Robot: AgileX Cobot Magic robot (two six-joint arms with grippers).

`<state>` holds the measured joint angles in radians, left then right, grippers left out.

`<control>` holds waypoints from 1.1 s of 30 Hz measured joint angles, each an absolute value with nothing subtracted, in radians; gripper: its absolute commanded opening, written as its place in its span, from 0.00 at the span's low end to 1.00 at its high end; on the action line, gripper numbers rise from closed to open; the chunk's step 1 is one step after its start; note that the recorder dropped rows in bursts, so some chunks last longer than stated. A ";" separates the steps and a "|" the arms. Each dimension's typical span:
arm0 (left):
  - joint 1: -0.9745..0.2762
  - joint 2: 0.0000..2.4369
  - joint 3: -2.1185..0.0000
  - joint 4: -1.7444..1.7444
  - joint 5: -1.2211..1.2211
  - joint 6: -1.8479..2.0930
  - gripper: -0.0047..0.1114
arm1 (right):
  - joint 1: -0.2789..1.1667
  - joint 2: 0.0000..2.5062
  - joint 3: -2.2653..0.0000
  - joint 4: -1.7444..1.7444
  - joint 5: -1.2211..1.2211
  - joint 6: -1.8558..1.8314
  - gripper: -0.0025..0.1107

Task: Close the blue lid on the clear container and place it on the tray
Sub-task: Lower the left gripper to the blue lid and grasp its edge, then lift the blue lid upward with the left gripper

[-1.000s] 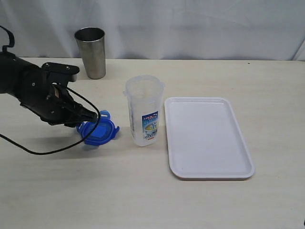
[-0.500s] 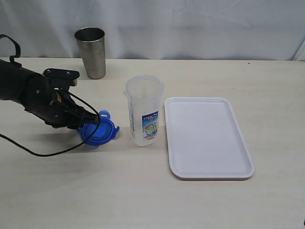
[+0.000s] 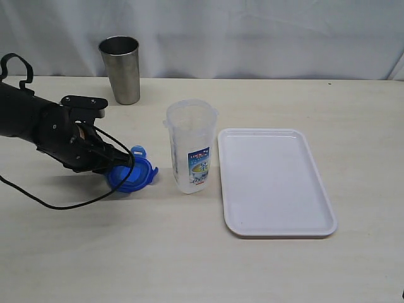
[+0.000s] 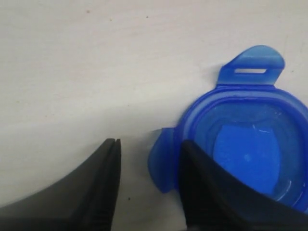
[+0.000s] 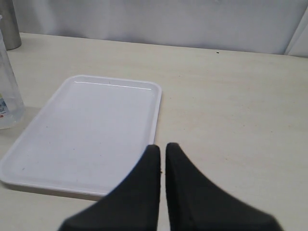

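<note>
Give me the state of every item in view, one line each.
blue lid, off the container, lying on the table beside it.
clear container, upright, open, looks empty.
tray, flat on the table, nothing on it.
steel tumbler, upright at the back.
left gripper, open, fingers astride a lid flap.
right gripper, shut, holding nothing.

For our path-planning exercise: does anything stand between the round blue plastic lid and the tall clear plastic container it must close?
Nothing visible does. Only bare tabletop separates the round blue plastic lid from the tall clear plastic container; the steel tumbler stands farther back, off that line.
</note>
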<state>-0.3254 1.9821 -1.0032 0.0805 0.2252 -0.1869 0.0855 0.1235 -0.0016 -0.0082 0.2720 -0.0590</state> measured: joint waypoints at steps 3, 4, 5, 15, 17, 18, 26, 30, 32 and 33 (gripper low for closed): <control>-0.325 1.982 -1.003 0.081 0.227 -0.187 0.34 | 0.086 0.124 -0.002 -0.008 0.272 -0.059 0.06; -0.325 1.982 -1.003 0.081 0.229 -0.187 0.30 | 0.086 0.124 -0.002 -0.008 0.272 -0.059 0.06; -0.325 1.982 -1.003 0.078 0.229 -0.187 0.27 | 0.086 0.124 -0.002 -0.008 0.272 -0.059 0.06; -0.325 1.982 -1.003 0.077 0.237 -0.187 0.04 | 0.086 0.124 -0.002 -0.008 0.272 -0.059 0.06; -0.325 1.982 -1.003 0.079 0.239 -0.187 0.04 | 0.086 0.124 -0.002 -0.008 0.272 -0.059 0.06; -0.325 1.982 -1.003 0.080 0.246 -0.187 0.04 | 0.086 0.124 -0.002 -0.008 0.272 -0.059 0.06; -0.325 1.931 -1.003 0.088 0.315 -0.171 0.04 | 0.086 0.124 -0.002 -0.008 0.272 -0.059 0.06; -0.325 1.868 -1.003 0.090 0.337 -0.161 0.04 | 0.086 0.124 -0.002 -0.008 0.272 -0.059 0.06; -0.325 1.835 -1.003 0.092 0.344 -0.155 0.04 | 0.086 0.124 -0.002 -0.008 0.272 -0.059 0.06; -0.325 1.819 -1.003 0.092 0.347 -0.153 0.04 | 0.086 0.124 -0.002 -0.008 0.272 -0.059 0.06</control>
